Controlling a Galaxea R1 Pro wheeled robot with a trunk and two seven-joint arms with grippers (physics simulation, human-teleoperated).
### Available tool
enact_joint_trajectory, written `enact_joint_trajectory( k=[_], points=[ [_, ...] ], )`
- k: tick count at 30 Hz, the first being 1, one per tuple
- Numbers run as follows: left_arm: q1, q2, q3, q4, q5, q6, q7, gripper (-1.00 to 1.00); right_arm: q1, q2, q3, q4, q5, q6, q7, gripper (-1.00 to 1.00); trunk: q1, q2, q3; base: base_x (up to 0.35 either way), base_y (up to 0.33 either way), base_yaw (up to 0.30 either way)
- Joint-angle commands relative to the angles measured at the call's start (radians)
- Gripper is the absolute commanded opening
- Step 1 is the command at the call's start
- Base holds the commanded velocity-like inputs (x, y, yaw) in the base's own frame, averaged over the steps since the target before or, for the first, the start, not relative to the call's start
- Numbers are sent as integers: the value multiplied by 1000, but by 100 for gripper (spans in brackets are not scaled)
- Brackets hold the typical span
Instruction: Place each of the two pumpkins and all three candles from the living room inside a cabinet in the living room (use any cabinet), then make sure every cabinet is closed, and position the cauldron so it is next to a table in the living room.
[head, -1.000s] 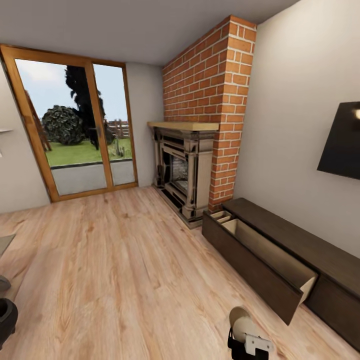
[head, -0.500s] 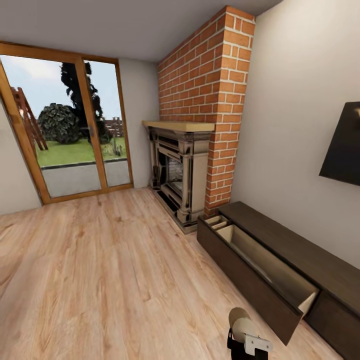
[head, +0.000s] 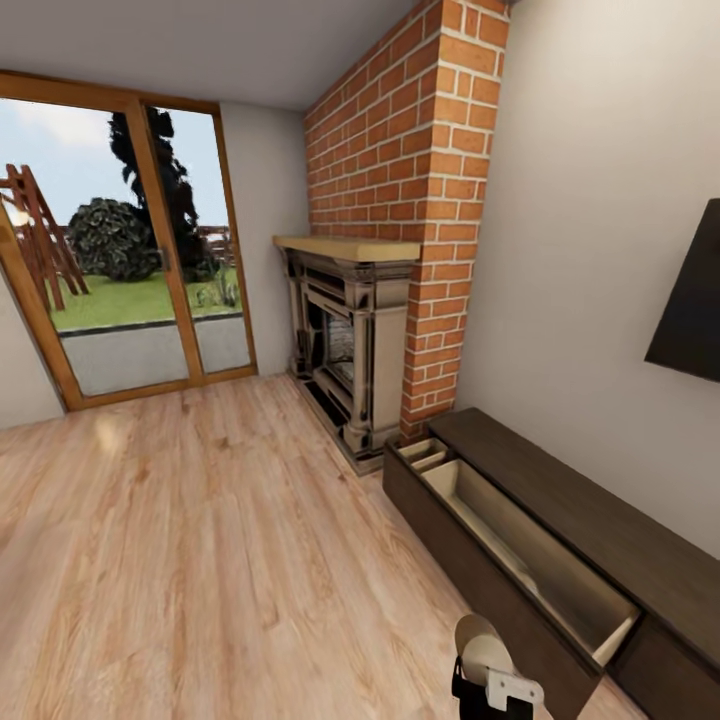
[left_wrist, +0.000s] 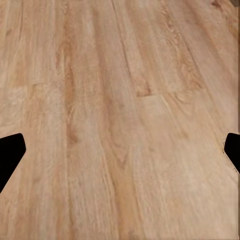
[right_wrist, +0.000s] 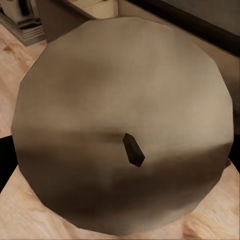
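The long dark brown cabinet (head: 600, 525) runs along the right wall, and its far drawer (head: 525, 550) stands pulled open, its pale inside bare. Low in the head view, my right gripper (head: 488, 688) is shut on a beige candle (head: 478, 638), level with the drawer's front. The right wrist view looks down on this candle (right_wrist: 125, 125) and its dark wick (right_wrist: 133, 149), with the cabinet just behind it. My left gripper (left_wrist: 120, 150) is open over bare wooden floor. The pumpkins, the cauldron and the table are out of view.
A dark fireplace (head: 345, 335) under a brick chimney (head: 420, 150) stands just past the cabinet's far end. A black TV (head: 692, 305) hangs above the cabinet. Glass doors (head: 120, 270) close the far wall. Wide wooden floor (head: 200, 540) lies to the left.
The whole head view has shifted as the camera turned right, so the cabinet sits nearer and the dark object at the left edge has left the picture. The candle stays in my right gripper.
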Motion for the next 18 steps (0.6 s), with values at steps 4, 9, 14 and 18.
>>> enact_joint_trajectory(
  k=[4, 9, 14, 18],
  points=[
    [-2, 2, -8, -4, 0, -5, 7, 100, -1, 3, 11, -1, 0, -1, -7, -100, 1, -1, -8, 315, -79, 0],
    [-2, 2, -8, -4, 0, -5, 6, 100, -1, 2, 10, -1, 0, 0, -7, -100, 1, -1, -15, 334, 80, 0],
    [-2, 4, -8, -4, 0, -5, 7, 100, -1, 1, 10, -1, 0, -1, -7, -100, 1, -1, -22, 328, 153, 0],
    [-2, 5, -7, -4, 0, -7, 7, 100, -1, 2, 10, 0, 1, -1, -7, -100, 1, -1, -22, 307, 207, -12]
  ],
)
